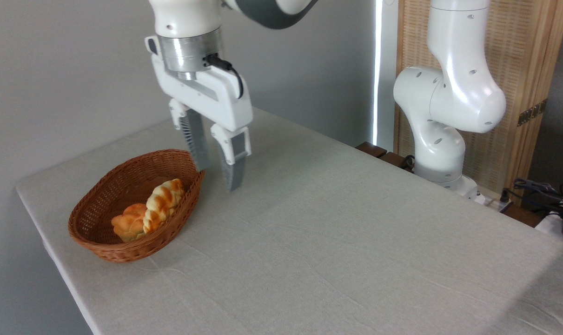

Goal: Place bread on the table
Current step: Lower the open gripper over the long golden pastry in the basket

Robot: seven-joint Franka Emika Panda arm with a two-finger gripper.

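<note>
The bread (pixel 162 204), a pale golden braided loaf, lies inside the brown wicker basket (pixel 100 242) on the left of the table (pixel 337 251). Beside it, to its left, sits a small orange-brown knotted bun (pixel 129 223). My gripper (pixel 218 179) hangs open just right of the basket's far rim, fingers pointing down, nothing between them. It is above and to the right of the loaf, not touching it.
The arm's white base (pixel 441 139) stands at the table's far right edge. Cables and dark gear (pixel 551 200) lie beyond that edge. The grey-beige cloth stretches wide in front and to the right of the basket.
</note>
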